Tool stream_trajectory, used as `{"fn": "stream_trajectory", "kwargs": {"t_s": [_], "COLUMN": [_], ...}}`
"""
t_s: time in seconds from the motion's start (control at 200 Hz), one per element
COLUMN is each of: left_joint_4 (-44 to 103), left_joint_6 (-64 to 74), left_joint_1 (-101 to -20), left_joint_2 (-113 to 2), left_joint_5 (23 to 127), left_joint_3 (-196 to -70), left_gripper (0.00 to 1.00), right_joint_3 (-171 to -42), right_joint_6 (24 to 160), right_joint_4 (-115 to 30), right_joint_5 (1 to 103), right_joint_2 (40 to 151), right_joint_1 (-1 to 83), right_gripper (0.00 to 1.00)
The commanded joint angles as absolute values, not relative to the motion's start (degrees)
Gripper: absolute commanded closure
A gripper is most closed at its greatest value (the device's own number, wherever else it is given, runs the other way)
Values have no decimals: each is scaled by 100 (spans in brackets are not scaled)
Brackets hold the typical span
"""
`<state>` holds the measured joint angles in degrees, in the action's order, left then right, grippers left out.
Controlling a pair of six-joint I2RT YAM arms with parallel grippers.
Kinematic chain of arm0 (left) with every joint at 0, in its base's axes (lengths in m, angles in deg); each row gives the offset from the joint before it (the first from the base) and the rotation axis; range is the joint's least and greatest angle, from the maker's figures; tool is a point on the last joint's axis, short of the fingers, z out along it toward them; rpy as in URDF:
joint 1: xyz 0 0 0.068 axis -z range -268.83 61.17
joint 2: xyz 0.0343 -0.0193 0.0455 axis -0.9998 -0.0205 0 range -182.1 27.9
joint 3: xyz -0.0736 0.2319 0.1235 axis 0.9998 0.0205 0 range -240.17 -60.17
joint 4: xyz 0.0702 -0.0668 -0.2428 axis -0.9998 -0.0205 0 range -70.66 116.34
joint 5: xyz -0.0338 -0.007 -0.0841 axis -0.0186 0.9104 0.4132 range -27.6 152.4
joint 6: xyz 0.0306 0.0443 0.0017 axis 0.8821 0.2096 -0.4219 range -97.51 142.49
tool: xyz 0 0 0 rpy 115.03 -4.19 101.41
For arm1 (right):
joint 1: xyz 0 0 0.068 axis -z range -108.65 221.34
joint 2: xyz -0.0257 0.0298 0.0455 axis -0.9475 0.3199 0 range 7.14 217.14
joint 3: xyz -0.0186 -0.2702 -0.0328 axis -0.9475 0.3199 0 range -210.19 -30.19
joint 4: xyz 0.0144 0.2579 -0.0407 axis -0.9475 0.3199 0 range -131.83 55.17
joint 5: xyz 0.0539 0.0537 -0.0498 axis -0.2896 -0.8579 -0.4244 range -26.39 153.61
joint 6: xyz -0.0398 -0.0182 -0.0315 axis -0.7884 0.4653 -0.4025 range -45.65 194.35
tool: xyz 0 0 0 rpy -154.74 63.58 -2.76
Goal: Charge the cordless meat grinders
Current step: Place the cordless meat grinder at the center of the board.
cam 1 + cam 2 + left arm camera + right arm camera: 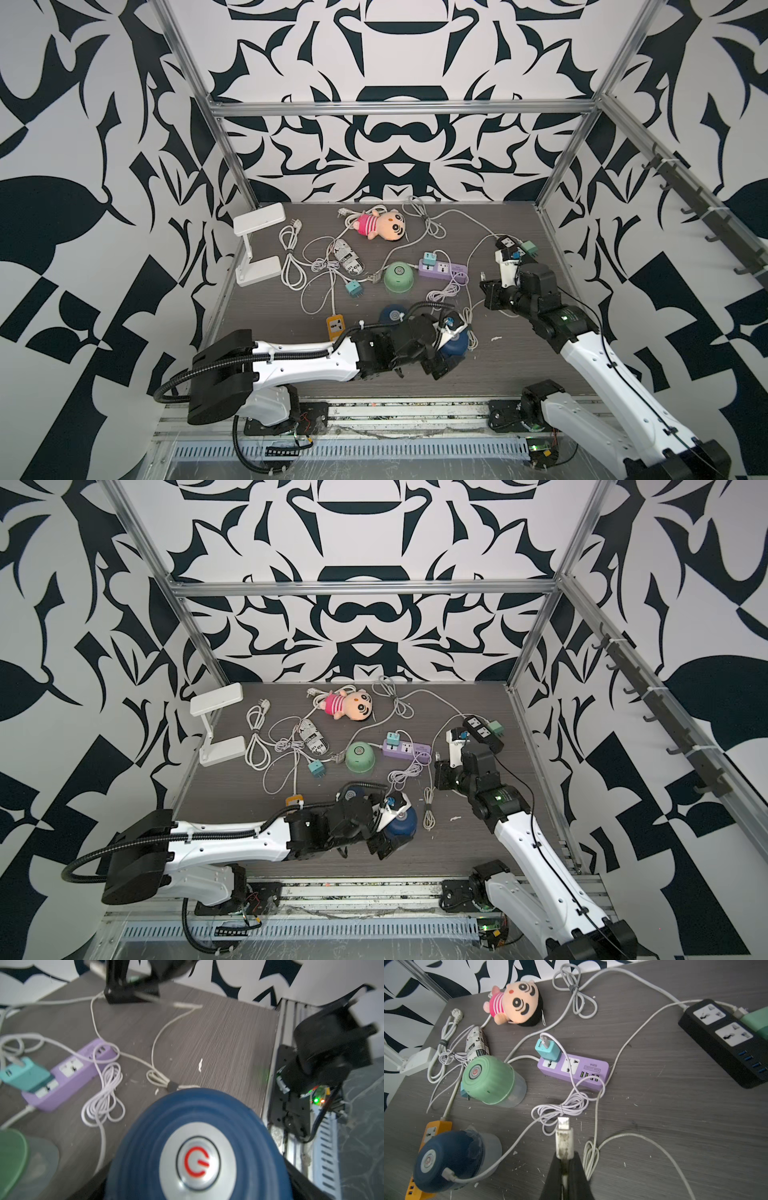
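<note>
Near the front middle of the worktop [519, 353], one dark blue grinder [145, 1136] is gripped between the widely spread jaws of the left tool [449, 344]. A second dark blue grinder [452, 1155], with a cable [508, 1151] plugged in, is seen just farther left beside the orange power strip [437, 1128], and the mint green grinder [488, 1080] beyond it, left of the purple power strip [571, 1068]. Farther right, the right tool [564, 1160] is closed on a white cable plug [563, 1138].

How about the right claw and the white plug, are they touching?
Touching. The right wrist view shows the right claw pinching the white plug.
</note>
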<state>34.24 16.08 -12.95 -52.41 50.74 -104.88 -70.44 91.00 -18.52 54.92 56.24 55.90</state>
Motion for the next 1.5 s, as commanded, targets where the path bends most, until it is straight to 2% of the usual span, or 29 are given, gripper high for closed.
{"fn": "stream_trajectory", "kwargs": {"t_s": [0.0,0.155,0.28,0.62,0.82,0.91,1.0,1.12,1.185,1.205,1.22,1.495], "left_joint_4": [4399,4740,4876,5243,5343,5518,5729,5968,6119,6166,6208,6632], "left_joint_6": [1296,1753,1761,1693,1801,1786,1766,1771,1766,1771,1771,1737], "left_joint_1": [-1280,-1294,-1597,-2769,-2891,-2887,-2885,-2883,-2877,-2880,-2875,-2553], "left_joint_2": [-5110,-5097,-4945,-4642,-4588,-4663,-4825,-5052,-5148,-5176,-5185,-5423], "left_joint_5": [4346,3975,4108,4891,5714,6093,6376,6470,6417,6414,6408,6081], "left_joint_3": [-10085,-9627,-9325,-8746,-8740,-8673,-8630,-8596,-8534,-8513,-8499,-8191], "left_gripper": [46,45,45,45,43,42,37,30,16,4,0,1], "right_joint_3": [-7053,-7096,-7097,-7192,-7221,-7326,-7430,-7330,-7230,-7193,-7168,-7032], "right_joint_6": [9167,9115,9124,9032,8718,8631,8569,8672,8731,8742,8749,8797], "right_joint_4": [-1757,-1571,-1550,-1675,-1894,-1767,-1602,-1717,-1829,-1859,-1890,-1933], "right_joint_5": [5595,5718,5750,5823,5242,5537,5923,5991,6033,6043,6049,6211], "right_joint_2": [5457,5368,5350,5678,5955,6258,6564,6640,6542,6497,6475,6371], "right_joint_1": [5507,5381,5320,4880,4215,3738,3298,3235,3232,3231,3235,3232], "right_gripper": [100,100,100,100,100,100,100,100,100,100,100,100]}}
